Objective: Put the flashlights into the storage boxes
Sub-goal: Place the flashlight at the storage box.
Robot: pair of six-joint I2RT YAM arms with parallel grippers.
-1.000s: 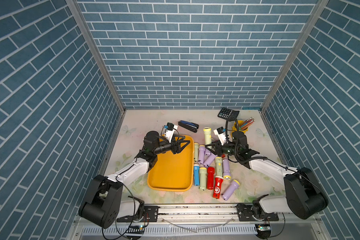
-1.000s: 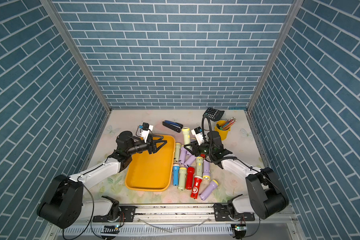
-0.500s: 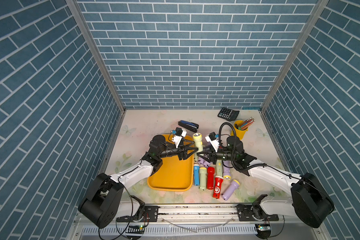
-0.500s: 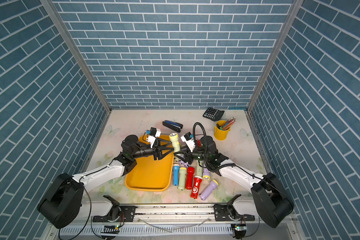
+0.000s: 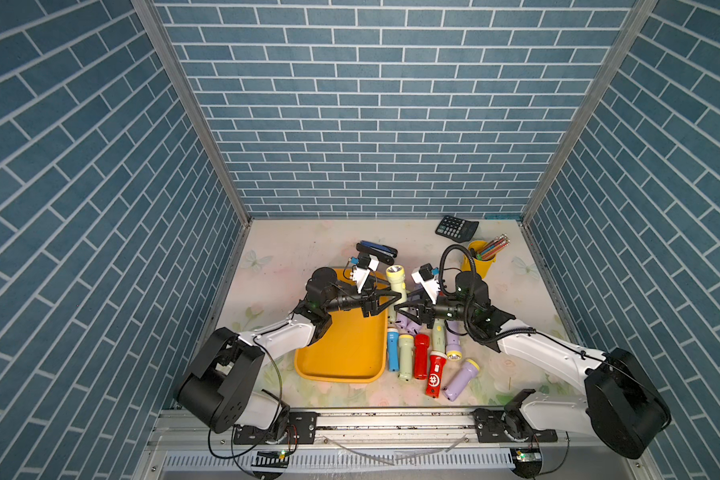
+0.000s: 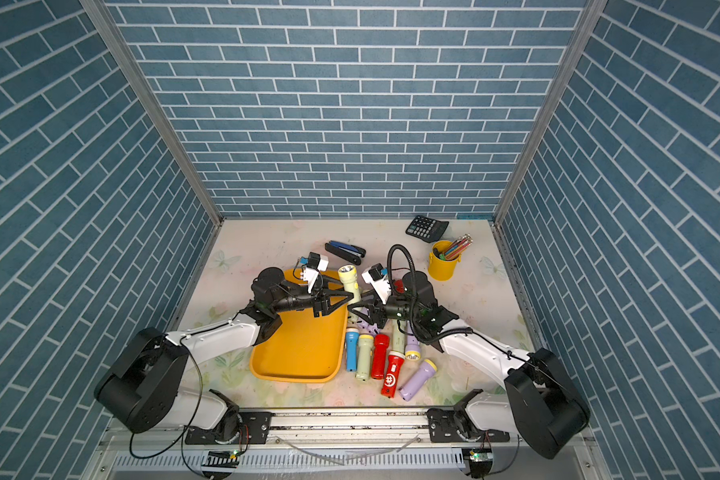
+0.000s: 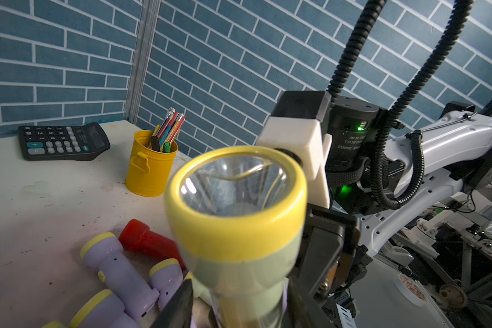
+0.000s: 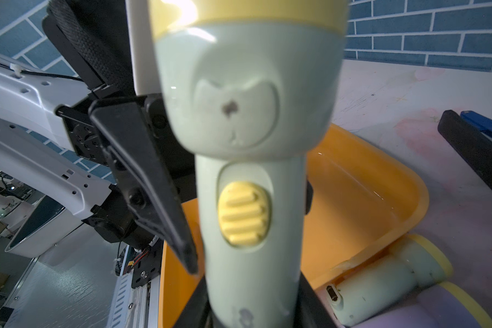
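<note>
A pale green flashlight point(image 5: 395, 277) point(image 6: 347, 277) with a yellow head stands upright in the air over the right rim of the yellow-orange storage box point(image 5: 337, 376) point(image 6: 296, 359). My right gripper point(image 5: 400, 311) point(image 8: 253, 312) is shut on its lower body point(image 8: 245, 142). My left gripper point(image 5: 395, 300) point(image 7: 242, 306) reaches in from the other side, its open jaws close round the flashlight point(image 7: 239, 221), a narrow gap on one side. Several flashlights lie right of the box: blue point(image 5: 393, 349), red point(image 5: 420, 355), lilac point(image 5: 460, 380).
A black calculator point(image 5: 457, 227) lies at the back right, with a yellow pencil cup point(image 5: 481, 262) just in front of it. A black and blue stapler point(image 5: 377, 251) sits behind the box. Lilac and red flashlights point(image 7: 117, 264) crowd the table under both grippers.
The right gripper lifted the pale green flashlight from the pile and carried it left. The left gripper came right to meet it, and its jaws have narrowed round the body.
</note>
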